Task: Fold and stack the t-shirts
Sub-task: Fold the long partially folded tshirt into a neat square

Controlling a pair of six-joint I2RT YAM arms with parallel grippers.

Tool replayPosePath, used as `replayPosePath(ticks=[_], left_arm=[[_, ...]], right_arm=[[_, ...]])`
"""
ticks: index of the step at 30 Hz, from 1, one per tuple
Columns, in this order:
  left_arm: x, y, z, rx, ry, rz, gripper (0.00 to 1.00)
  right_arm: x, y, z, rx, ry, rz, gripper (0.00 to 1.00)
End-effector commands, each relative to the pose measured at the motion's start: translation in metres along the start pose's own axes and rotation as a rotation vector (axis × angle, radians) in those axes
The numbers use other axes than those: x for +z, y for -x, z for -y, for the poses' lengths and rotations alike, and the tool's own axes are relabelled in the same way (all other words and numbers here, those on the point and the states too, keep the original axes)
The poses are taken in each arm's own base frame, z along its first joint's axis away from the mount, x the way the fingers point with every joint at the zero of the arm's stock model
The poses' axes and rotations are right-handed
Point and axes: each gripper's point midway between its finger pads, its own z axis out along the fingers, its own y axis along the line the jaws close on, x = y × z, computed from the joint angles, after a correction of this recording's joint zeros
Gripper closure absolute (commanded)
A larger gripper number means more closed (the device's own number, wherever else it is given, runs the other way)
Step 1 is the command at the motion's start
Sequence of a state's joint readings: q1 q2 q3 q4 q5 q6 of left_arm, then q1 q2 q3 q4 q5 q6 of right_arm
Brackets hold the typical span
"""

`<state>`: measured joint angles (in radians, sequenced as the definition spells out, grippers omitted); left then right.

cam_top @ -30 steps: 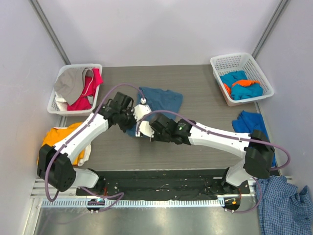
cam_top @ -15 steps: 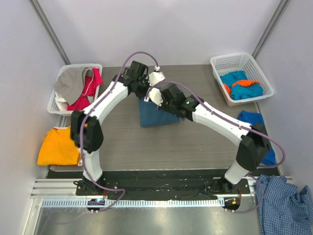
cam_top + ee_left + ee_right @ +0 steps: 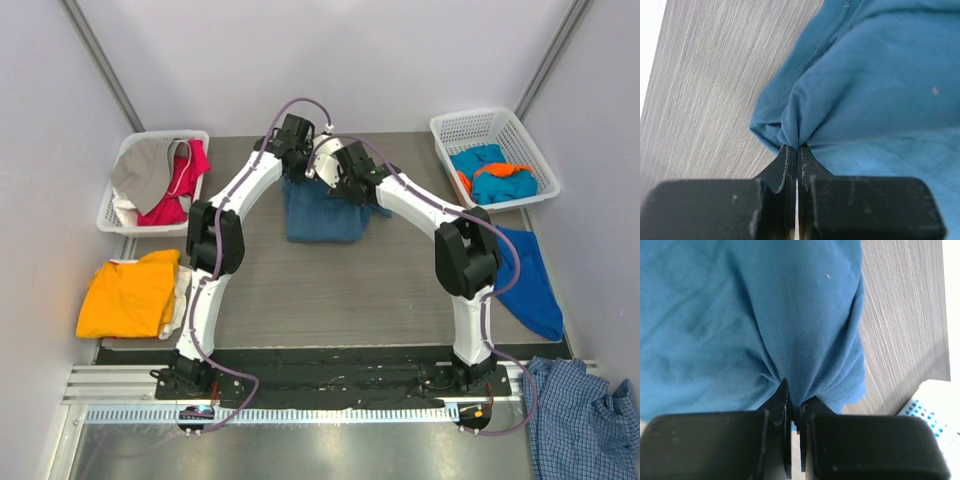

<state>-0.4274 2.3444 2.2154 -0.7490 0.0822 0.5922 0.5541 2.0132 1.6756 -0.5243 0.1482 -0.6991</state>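
Right gripper at bottom centre, jaws pinched tight on a fold of the blue tee. Fabric puckers into creases at the tips and fills the left and centre of frame. Grey wood-grain table runs down the right side. White mesh basket corner at lower right.

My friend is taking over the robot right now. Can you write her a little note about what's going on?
Left gripper: shut on the dark teal t-shirt, pinching a far corner.
Right gripper: shut on the same shirt's other far edge.
That shirt lies mid-table, partly folded.
Orange tee looks folded at the left edge; blue tee is at the right edge.
Grey tee and red tee are in the left basket.
Left: finish this fold, then stack the rest.
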Motion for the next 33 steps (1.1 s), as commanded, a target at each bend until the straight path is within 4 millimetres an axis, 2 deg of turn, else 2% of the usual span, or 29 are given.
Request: replayPosePath(ticks=[1,4,9,10,12,14,15,17,19,21,22,23,24,25,27,28,33], left_arm=[[0.006,-0.010,-0.031,0.022,0.106,-0.012,1.00],[0.018,-0.024,-0.033,0.015,0.120,-0.048,1.00],[0.032,-0.033,-0.031,0.005,0.125,-0.071,1.00],[0.036,-0.035,-0.031,-0.006,0.128,-0.076,1.00],[0.039,-0.039,-0.030,-0.021,0.137,-0.085,0.99],[0.042,-0.042,-0.031,-0.040,0.155,-0.093,0.85],[0.039,-0.040,-0.033,-0.045,0.172,-0.088,0.79],[0.037,-0.041,-0.039,-0.066,0.218,-0.087,0.62],[0.025,-0.034,-0.050,-0.087,0.284,-0.063,0.46],[0.011,-0.025,-0.058,-0.113,0.322,-0.037,0.44],[0.005,-0.020,-0.062,-0.123,0.343,-0.021,0.40],[-0.001,-0.018,-0.066,-0.139,0.371,-0.019,0.38],[-0.009,-0.014,-0.070,-0.159,0.389,-0.002,0.34],[-0.021,-0.006,-0.076,-0.171,0.417,0.026,0.26],[-0.038,0.002,-0.083,-0.201,0.454,0.057,0.21],[-0.053,0.010,-0.087,-0.211,0.472,0.085,0.20],[-0.094,0.026,-0.096,-0.258,0.526,0.138,0.14]], right_arm=[[0.016,0.003,0.018,0.008,-0.003,0.012,0.99],[0.028,-0.004,0.021,0.017,-0.005,-0.005,0.99],[0.050,-0.019,0.022,0.034,-0.015,-0.035,0.99],[0.053,-0.021,0.023,0.034,-0.016,-0.041,0.96],[0.057,-0.024,0.023,0.033,-0.028,-0.051,0.85],[0.059,-0.025,0.024,0.037,-0.036,-0.055,0.73],[0.056,-0.024,0.027,0.041,-0.047,-0.052,0.63],[0.053,-0.023,0.030,0.047,-0.059,-0.047,0.57],[0.045,-0.019,0.037,0.054,-0.087,-0.043,0.51],[0.039,-0.018,0.041,0.059,-0.103,-0.042,0.48],[0.031,-0.015,0.048,0.066,-0.122,-0.031,0.47],[0.028,-0.016,0.047,0.073,-0.124,-0.032,0.46],[0.022,-0.014,0.050,0.080,-0.133,-0.023,0.44],[0.013,-0.010,0.054,0.086,-0.148,-0.011,0.43],[0.003,-0.009,0.058,0.095,-0.169,-0.010,0.41],[-0.001,-0.009,0.058,0.101,-0.176,-0.009,0.40],[-0.035,-0.008,0.074,0.133,-0.254,0.003,0.38]])
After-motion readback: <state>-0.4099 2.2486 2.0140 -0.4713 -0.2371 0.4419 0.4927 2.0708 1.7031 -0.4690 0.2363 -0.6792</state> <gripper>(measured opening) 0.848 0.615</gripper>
